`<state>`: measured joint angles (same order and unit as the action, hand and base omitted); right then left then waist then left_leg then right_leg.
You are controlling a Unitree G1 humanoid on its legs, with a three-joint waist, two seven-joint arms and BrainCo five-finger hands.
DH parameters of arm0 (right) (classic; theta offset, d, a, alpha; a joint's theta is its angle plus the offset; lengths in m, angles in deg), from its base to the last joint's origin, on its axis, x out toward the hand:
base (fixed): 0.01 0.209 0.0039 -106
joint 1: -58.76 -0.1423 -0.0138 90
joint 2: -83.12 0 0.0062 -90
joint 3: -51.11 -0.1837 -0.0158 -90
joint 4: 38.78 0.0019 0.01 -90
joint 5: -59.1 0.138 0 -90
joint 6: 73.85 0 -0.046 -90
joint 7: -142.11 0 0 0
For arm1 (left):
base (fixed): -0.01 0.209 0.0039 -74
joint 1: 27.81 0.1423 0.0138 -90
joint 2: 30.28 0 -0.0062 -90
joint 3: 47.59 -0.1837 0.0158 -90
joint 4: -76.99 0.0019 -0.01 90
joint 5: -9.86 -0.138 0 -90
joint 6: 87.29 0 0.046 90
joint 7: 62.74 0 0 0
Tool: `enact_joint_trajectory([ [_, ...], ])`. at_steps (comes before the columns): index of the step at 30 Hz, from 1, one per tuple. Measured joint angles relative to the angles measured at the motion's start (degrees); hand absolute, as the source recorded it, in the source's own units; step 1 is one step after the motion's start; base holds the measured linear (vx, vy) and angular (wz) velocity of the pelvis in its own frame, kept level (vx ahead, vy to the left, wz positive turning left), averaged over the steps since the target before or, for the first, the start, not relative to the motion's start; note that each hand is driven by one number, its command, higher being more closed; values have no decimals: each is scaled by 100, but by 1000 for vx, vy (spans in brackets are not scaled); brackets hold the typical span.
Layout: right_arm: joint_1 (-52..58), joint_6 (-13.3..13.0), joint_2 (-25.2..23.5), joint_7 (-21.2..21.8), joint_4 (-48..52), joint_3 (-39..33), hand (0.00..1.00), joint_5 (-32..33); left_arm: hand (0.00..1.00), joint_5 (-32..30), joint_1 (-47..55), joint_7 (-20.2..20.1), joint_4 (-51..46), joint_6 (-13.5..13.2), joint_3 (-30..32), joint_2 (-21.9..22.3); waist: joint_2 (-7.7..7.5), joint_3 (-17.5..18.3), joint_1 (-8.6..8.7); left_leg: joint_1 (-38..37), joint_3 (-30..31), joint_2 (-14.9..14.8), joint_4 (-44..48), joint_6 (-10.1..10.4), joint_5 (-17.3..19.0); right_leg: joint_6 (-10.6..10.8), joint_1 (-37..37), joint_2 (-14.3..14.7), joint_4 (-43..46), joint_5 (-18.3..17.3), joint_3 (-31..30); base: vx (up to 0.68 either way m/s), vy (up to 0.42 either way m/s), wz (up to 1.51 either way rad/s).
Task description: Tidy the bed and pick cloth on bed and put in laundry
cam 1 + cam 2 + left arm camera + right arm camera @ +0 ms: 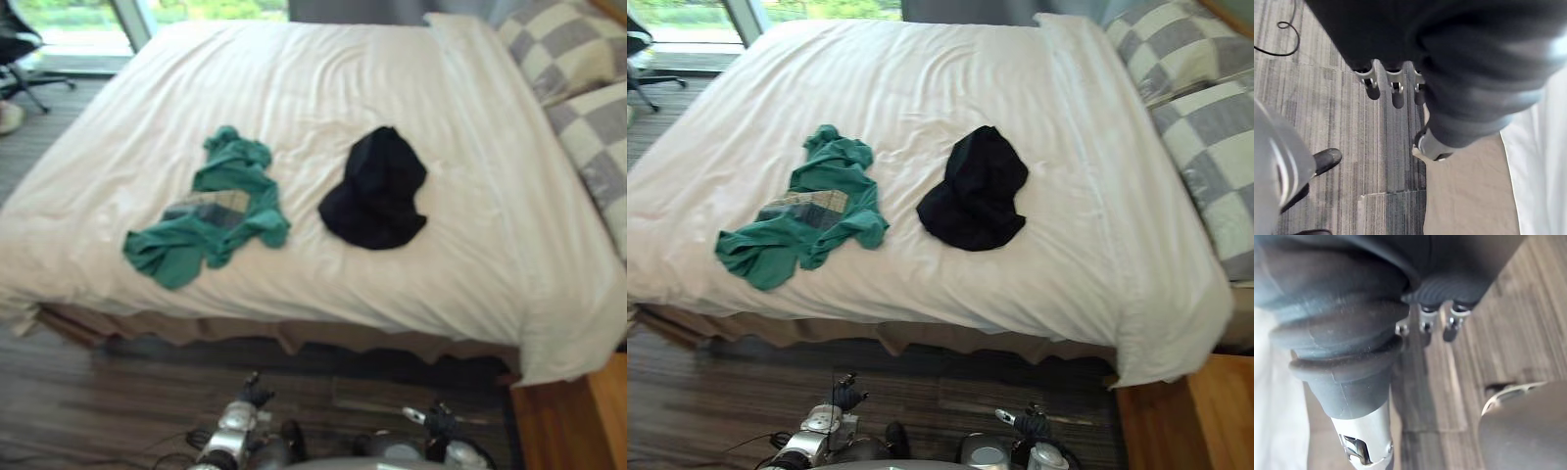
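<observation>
We see a green shirt (pixel 210 211) and a black garment (pixel 376 190) lying apart on the white bed (pixel 323 78). Our left hand (pixel 1397 95) and right hand (pixel 1425 325) hang with straight fingers, holding nothing.

The left hand (pixel 1440 63) and right hand (pixel 1352 308) are wrapped in dark ribbed covers; silver fingers (pixel 1371 83) tipped in black are seen, with a silver thumb (pixel 1364 435) set apart.

The left hand (pixel 1395 87) and the right hand (pixel 1426 324) have shiny silver metal fingers and a dull, dark ribbed cover. Below them the dark wood-plank floor (pixel 88 392) has a slight sheen. Ahead of them the white cloth bed cover (pixel 323 88) looks matt and smooth, with soft creases. On it, the crumpled green cloth garment (pixel 211 211) and the crumpled black cloth (pixel 377 191) are both matt.
</observation>
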<state>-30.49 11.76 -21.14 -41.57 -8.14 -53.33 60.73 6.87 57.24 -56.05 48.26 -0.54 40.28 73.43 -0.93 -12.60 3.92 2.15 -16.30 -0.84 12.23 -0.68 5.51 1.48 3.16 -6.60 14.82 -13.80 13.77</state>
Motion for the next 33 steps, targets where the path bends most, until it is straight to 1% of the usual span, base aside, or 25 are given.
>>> enact_joint_trajectory([
  [2, -111, -7, -17, 1, -12, 98, 0, -14, 0, 6, 39, 5, -20, -25, -5, 69, 94, -95, -28, 255, 73, -12, 411, 70, -33, 9, 22, -52, 23, 2, 85, -19, 30, 27],
  [4, -204, -21, -29, 0, -6, 111, 0, -79, 0, 12, 23, 8, -54, -60, -33, 124, 48, -234, 1, 591, -20, -50, 1032, 459, -108, 28, 6, -259, 89, 14, 228, -26, 62, 27],
  [5, -212, -13, -40, -3, -7, 105, 0, -119, 0, 14, -26, 8, -62, -114, -114, 142, 101, -306, 2, 727, -552, -459, 1629, 538, 103, 57, 55, -280, 93, 31, 248, -20, 140, 8],
  [6, -206, -16, -3, -6, -5, 100, 0, -141, 0, 12, -10, 2, -51, -119, -133, 173, 96, -336, 19, 714, -918, -871, 1969, 429, 212, 72, 112, -296, 97, 40, 236, -6, 172, -8],
  [7, -200, -16, 19, -7, 0, 94, 0, -164, 0, 10, -5, -4, -39, -119, -134, 198, 114, -341, 34, 686, -992, -1038, 2031, 350, 260, 86, 145, -334, 96, 47, 219, 27, 218, -22],
  [8, -171, -16, 68, -13, 16, 92, 0, -179, 0, 7, -4, -6, -36, -118, -162, 238, 140, -326, 39, 583, -1008, -1313, 2053, 323, 277, 218, 145, -454, 96, 75, 176, 38, 281, -21],
  [12, -158, -19, 129, -1, 116, 78, 0, -182, 0, 10, -60, 1, -35, -133, -202, 234, 145, -313, 155, 573, -314, -1897, 1496, 363, 251, 673, -164, -933, 326, 140, 3, 51, 361, 1],
  [14, -145, -22, 132, -4, 171, 65, 0, -222, 0, 10, -109, 1, -37, -167, -262, 199, 100, -321, 176, 692, 348, -2350, 1061, 447, 149, 1102, -271, -1361, 424, 211, -49, 80, 553, 30],
  [16, -137, -27, 131, -4, 128, -37, 0, -227, 0, 11, -179, 8, -56, -168, -492, 124, 136, -255, 163, 892, 970, -2490, 723, 414, -61, 1348, -277, -1691, 370, 322, -55, 123, 760, 41],
  [17, -133, -34, 123, -10, 98, -71, 0, -225, 0, 15, -200, 29, -51, -165, -597, 90, 139, -215, 158, 956, 1058, -2463, 669, 1236, -222, 1352, -250, -1868, 293, 344, -76, 128, 929, 53],
  [18, -145, -41, -113, -6, -91, -221, 0, -217, 0, 44, -300, 107, -44, -160, -766, -102, -349, -181, 124, 1376, 1030, -1928, 1445, 1527, 132, 1320, -231, -2372, -44, 932, -179, 73, 852, 30],
  [19, -151, -92, -249, -15, -89, -339, 0, -225, 0, 80, -300, 153, -28, -152, -871, -221, -345, -121, 119, 1758, 1054, -1828, 2130, 1459, 546, 1204, -285, -2456, -441, 2013, -259, 36, 1090, -4],
  [20, -171, -130, -249, -43, -52, -336, 0, -226, 0, 81, -294, 178, -17, -151, -910, -255, -273, -139, 49, 1799, 808, -1851, 2375, 1232, 811, 851, -385, -2529, -648, 2834, -300, 30, 920, -54],
  [21, -200, -124, -246, -67, -42, -280, 0, -229, 0, 81, -294, 223, -19, -152, -900, -276, -290, -131, -57, 1724, 563, -1849, 2412, 1108, 895, 317, -593, -2608, -577, 3169, -221, 47, 709, -88],
  [22, -239, -113, -185, -108, -15, -87, 0, -229, 0, 83, -313, 254, -37, -152, -881, -275, -289, -133, -157, 1570, 311, -1799, 2365, 969, 968, -361, -937, -2608, -36, 2828, 87, 138, 686, -94],
  [23, -326, -44, -150, -113, -17, 306, 0, -243, 0, 94, -295, 286, -81, -155, -882, -265, -270, -145, -170, 1241, 39, -1714, 2072, 787, 928, -172, -1062, -2373, 534, 2091, 568, 132, 626, -85],
  [24, -377, -21, -162, -97, 21, 673, 0, -246, 0, 128, -281, 342, -107, -163, -904, -231, -238, -146, -167, 859, -205, -1582, 1593, 606, 810, 339, -1040, -1897, 837, 1467, 590, 125, 661, -56],
  [25, -400, -25, -188, -94, 70, 785, 0, -254, 0, 131, -285, 341, -117, -166, -928, -210, -211, -135, -159, 704, -280, -1501, 1348, 537, 717, 386, -1042, -1592, 927, 1286, 569, 50, 443, -32],
  [26, -371, -26, -287, -52, 247, 964, 0, -273, 0, 132, -300, 340, -172, -170, -1058, -148, -123, -93, -122, 420, -406, -1268, 729, 396, 447, 361, -1039, -977, 978, 832, 523, 41, 399, -3],
  [27, -320, -60, -355, 2, 382, 1043, 0, -282, 0, 131, -338, 339, -255, -183, -1179, -71, -44, -102, -70, 236, -427, -1033, 288, 305, 227, 403, -1002, -604, 902, 576, 490, 27, 269, 13],
  [28, -290, -80, -367, 9, 468, 1057, 0, -281, 0, 131, -382, 337, -254, -199, -1206, -11, -58, -96, -47, 150, -421, -909, 111, 259, 142, 411, -927, -480, 777, 481, 513, 32, 249, 33],
  [29, -250, -101, -354, 9, 518, 1042, 0, -279, 0, 132, -412, 333, -243, -210, -1225, 138, -39, -105, -22, -6, -421, -596, -139, 189, 49, 268, -594, -494, 283, 392, 798, 18, 246, 26],
  [30, -254, -95, -327, 2, 513, 964, 0, -276, 0, 133, -415, 332, -215, -206, -1178, 195, 73, -146, 14, -108, -416, -480, -233, 149, 14, 315, -405, -547, 53, 440, 844, 6, 213, 24],
  [32, -252, -133, -369, 1, 430, 722, 0, -274, 0, 155, -323, 335, -185, -207, -1004, 210, 111, -123, 26, -294, -406, -400, -430, 162, -73, 355, -190, -534, -207, 585, 851, -12, 81, 4],
  [33, -252, -137, -399, -6, 360, 481, 0, -270, 0, 261, -290, 337, -104, -219, -702, 193, 68, -123, -24, -374, -413, -402, -532, 203, -103, 363, -119, -497, -296, 628, 844, -26, 29, -8],
])
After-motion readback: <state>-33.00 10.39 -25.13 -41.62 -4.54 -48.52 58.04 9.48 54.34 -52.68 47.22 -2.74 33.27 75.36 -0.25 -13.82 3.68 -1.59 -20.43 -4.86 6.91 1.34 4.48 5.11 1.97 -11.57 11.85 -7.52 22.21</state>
